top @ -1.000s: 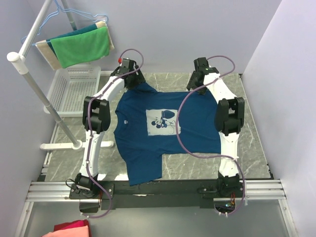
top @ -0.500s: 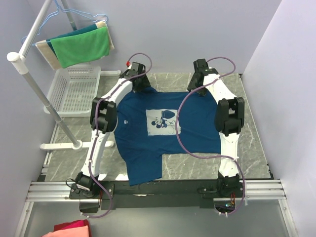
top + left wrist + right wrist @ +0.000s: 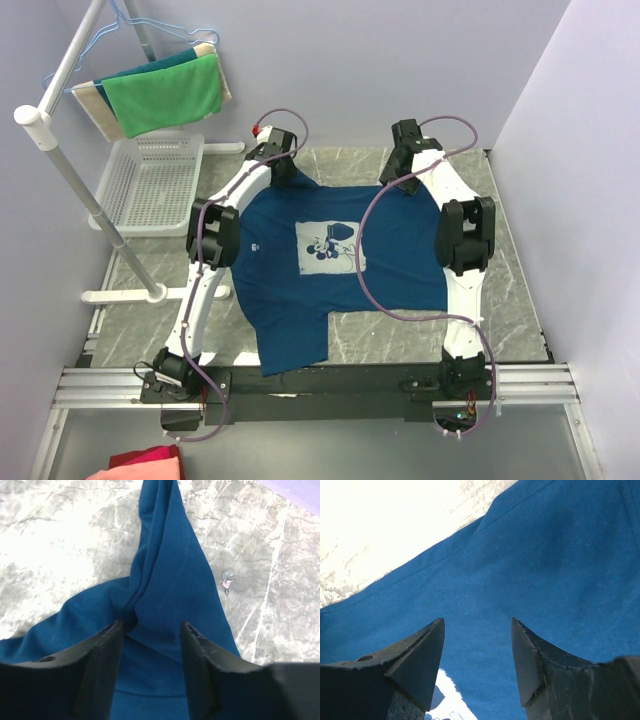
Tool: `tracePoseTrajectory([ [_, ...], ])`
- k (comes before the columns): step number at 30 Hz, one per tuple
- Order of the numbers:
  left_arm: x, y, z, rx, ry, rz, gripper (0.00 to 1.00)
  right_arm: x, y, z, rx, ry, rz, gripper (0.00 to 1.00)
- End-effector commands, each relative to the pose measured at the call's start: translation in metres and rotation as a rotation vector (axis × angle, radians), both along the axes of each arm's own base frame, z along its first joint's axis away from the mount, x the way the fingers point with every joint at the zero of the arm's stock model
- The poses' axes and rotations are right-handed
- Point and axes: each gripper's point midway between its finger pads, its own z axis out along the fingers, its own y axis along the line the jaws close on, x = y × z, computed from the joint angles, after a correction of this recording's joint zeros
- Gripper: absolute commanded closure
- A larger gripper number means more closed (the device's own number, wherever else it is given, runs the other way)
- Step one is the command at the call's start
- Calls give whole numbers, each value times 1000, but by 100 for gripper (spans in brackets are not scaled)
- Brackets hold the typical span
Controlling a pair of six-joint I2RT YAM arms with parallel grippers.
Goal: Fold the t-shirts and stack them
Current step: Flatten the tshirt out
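Left wrist view: left jaws open around a t-shirt [image 3: 165, 580] bump, right jaws open too, so grab deep.

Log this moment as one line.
t-shirt spread on table | left gripper open, astride its bunched fold | right gripper open over t-shirt

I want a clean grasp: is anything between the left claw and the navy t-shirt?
Nothing visible does. The left claw is right at the t-shirt, with a raised fold of its fabric between the open jaws.
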Motion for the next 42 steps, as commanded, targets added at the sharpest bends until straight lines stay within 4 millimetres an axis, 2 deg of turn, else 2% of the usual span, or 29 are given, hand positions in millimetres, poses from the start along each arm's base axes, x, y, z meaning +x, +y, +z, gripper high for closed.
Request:
tracePoseTrajectory([
  [1, 11, -4, 7, 11, -42, -2, 49, 8, -9, 28, -2, -59, -25, 38],
  [6, 11, -6, -3, 17, -31, -9, 55, 9, -11, 33, -5, -69, -25, 38],
  [9, 11, -6, -3, 18, -33, -8, 69, 9, -12, 33, -8, -67, -27, 38],
  [10, 11, -7, -2, 13, -35, -9, 79, 9, -12, 32, -7, -64, -27, 38],
  [13, 15, -13, 11, -3, -71, -24, 93, 7, -11, 27, -4, -51, -26, 39],
  [16, 19, -21, 36, -17, -133, -41, 99, 6, -11, 25, 0, -45, -26, 40],
  [20, 24, -40, 79, -53, -237, -79, 99, 3, -12, 24, -3, -41, -28, 40],
  [24, 25, -59, 99, -76, -301, -108, 99, 2, -12, 25, -3, -39, -28, 41],
  [36, 37, -85, 110, -134, -384, -143, 99, -2, -16, 22, -29, -18, -22, 41],
  [37, 39, -90, 115, -159, -399, -163, 95, -2, -16, 22, -27, -16, -21, 41],
  [38, 40, -90, 114, -167, -401, -166, 86, -2, -15, 21, -23, -15, -17, 41],
  [39, 43, -89, 113, -174, -405, -163, 72, -4, -13, 20, -9, -8, -10, 41],
  [40, 47, -88, 121, -203, -422, -157, 47, -4, -12, 20, -1, -9, -9, 41],
  [41, 50, -86, 121, -222, -427, -149, 36, -7, -12, 16, 6, 1, -9, 41],
  [42, 56, -75, 121, -254, -429, -113, 19, -8, -11, 16, 14, 1, -4, 41],
])
